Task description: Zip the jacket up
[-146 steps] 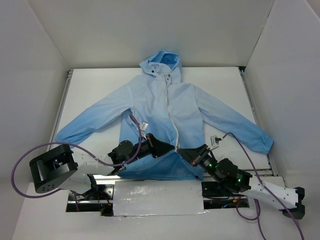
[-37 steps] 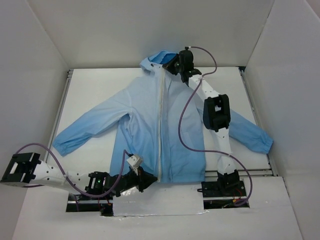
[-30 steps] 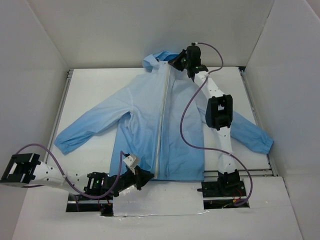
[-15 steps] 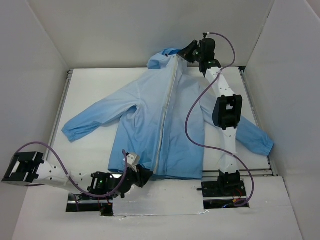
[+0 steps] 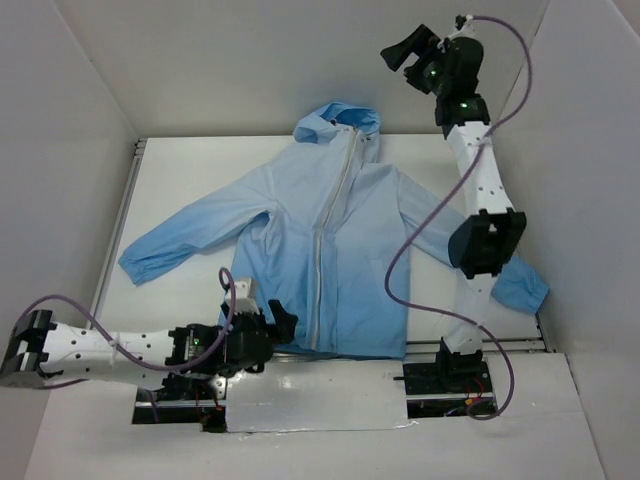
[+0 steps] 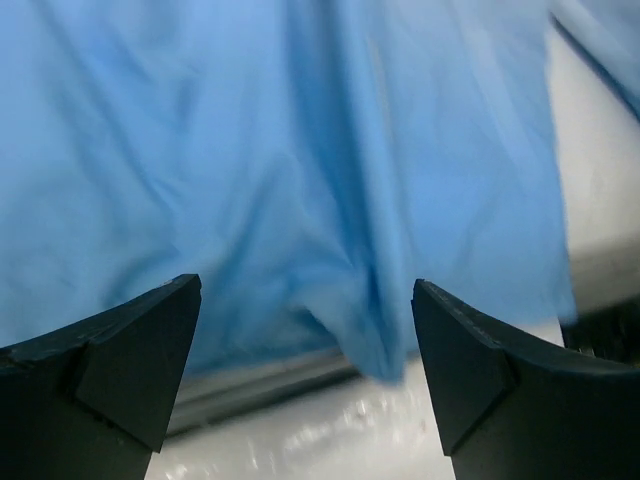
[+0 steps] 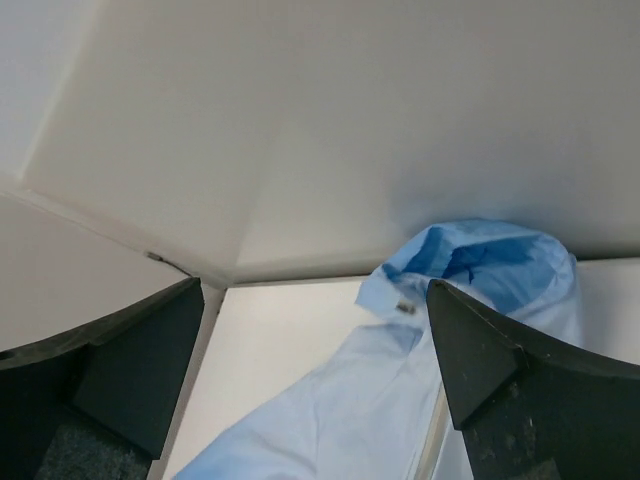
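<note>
Top view: the jacket (image 5: 320, 260) lies flat on the table (image 5: 180, 170). The left arm stretches low, with the left pincer (image 5: 280, 326) apart at the hem. The right arm stands tall, with the right pincer (image 5: 400, 50) apart above the hood.
Left wrist: the jaws gape over blue fabric.
Right wrist: the jaws gape, with the hood below them.

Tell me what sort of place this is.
Probably a robot test cell: plain white panel walls box in a white table, where a light sky-blue hooded thin-fabric jacket lies flat under a cabled black-and-white robot arm.
</note>
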Controlling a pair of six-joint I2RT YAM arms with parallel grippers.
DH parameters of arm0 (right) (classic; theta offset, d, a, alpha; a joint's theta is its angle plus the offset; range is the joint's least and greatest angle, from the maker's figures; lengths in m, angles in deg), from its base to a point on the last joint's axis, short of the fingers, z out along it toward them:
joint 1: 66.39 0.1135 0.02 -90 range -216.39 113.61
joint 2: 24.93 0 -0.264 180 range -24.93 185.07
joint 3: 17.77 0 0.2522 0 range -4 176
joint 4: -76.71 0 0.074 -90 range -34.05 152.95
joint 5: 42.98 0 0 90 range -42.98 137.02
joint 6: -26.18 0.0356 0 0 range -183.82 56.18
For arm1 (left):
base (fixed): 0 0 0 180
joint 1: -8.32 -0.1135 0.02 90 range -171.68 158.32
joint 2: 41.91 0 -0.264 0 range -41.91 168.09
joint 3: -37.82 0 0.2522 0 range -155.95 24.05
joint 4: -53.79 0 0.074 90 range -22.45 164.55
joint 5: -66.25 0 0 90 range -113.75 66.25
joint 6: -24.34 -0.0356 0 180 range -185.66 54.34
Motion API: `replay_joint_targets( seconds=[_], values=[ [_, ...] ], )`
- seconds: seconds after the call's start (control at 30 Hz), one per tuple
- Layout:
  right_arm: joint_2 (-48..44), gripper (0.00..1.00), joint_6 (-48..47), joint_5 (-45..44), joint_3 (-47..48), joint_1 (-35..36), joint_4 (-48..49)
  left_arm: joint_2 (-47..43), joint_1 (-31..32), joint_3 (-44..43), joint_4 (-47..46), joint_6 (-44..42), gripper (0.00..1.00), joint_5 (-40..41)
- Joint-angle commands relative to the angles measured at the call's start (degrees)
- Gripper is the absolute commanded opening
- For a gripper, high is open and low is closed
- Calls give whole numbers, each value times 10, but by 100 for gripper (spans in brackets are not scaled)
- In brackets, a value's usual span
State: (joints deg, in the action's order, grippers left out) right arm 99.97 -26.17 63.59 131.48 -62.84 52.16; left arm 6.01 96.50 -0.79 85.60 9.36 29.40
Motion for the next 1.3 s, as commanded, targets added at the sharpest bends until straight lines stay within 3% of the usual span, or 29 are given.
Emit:
replay_joint_targets(
  seconds=[0.0, 0.03, 0.13, 0.23, 0.37, 0.47, 0.73, 0.87, 1.07, 1.27],
  values=[
    [-206, 100, -63, -40, -69, 13, -93, 8, -111, -56, 100, -4, 99, -21],
    [-239, 100, -86, -46, -96, 17, -111, 14, -190, -70, 109, -43, 99, -42],
    [-388, 100, -133, -84, -223, 40, -173, 25, -273, -145, 117, -133, 99, -60],
    [-586, 100, -142, -114, -361, 58, -221, 45, -342, -270, 182, -185, 99, -33],
    [-776, 100, -128, -117, -553, 65, -256, 52, -420, -361, 253, -223, 99, -19],
    [-900, 100, -133, -151, -597, 64, -325, 6, -467, -408, 299, -248, 99, 15],
    [-1006, 100, -166, -138, -682, 63, -446, -99, -470, -448, 366, -330, 99, 72],
    [-1019, 100, -159, -152, -727, 66, -459, -135, -470, -427, 433, -284, 99, 108],
    [-1024, 100, -138, -150, -761, 65, -420, -202, -470, -339, 393, -286, 99, 78],
    [-1019, 100, -132, -136, -793, 66, -397, -197, -470, -340, 404, -275, 99, 81]
  ],
)
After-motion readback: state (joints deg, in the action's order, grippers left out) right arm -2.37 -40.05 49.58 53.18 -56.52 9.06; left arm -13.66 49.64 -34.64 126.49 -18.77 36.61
